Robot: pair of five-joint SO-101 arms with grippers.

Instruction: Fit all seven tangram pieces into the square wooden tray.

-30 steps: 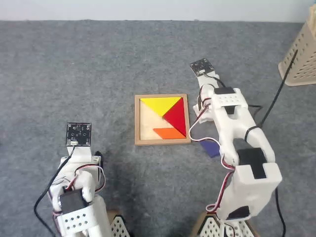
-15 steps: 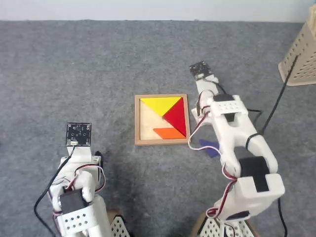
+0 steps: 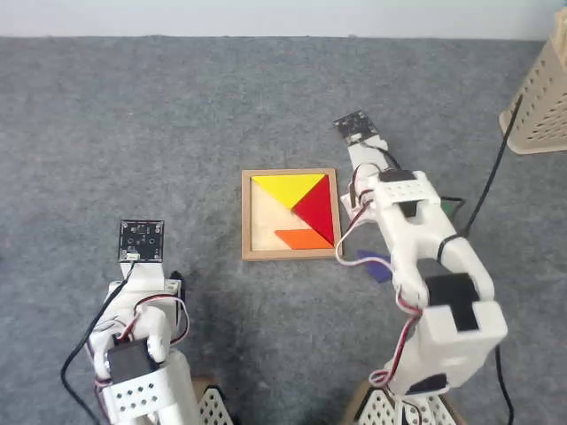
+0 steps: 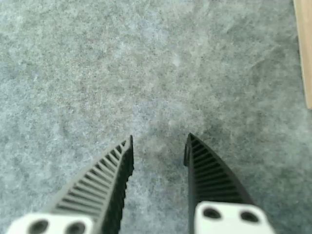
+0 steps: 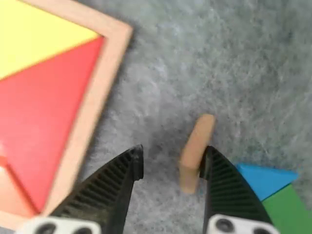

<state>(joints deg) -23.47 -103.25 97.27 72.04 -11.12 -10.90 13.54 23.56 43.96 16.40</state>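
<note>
Since a second ago: right arm swung slightly inward beside square wooden tray [image 3: 291,214], uncovering green flat piece [image 3: 450,209] well right of tray. Right gripper [image 5: 173,155] hovers just off tray's right edge, fingers apart, straddling tan wooden piece [image 5: 196,152] standing on edge, close against one finger. Light blue triangle [image 5: 263,178] touches green flat piece, on its side toward tray. Inside tray: yellow triangle [image 3: 288,188], red triangle [image 3: 316,214], orange parallelogram [image 3: 304,238]. Dark blue piece [image 3: 376,266] near tray's right near corner. Left gripper [image 4: 159,141] fingers apart, empty, over grey carpet [image 3: 177,115], well apart from tray's left near side.
</note>
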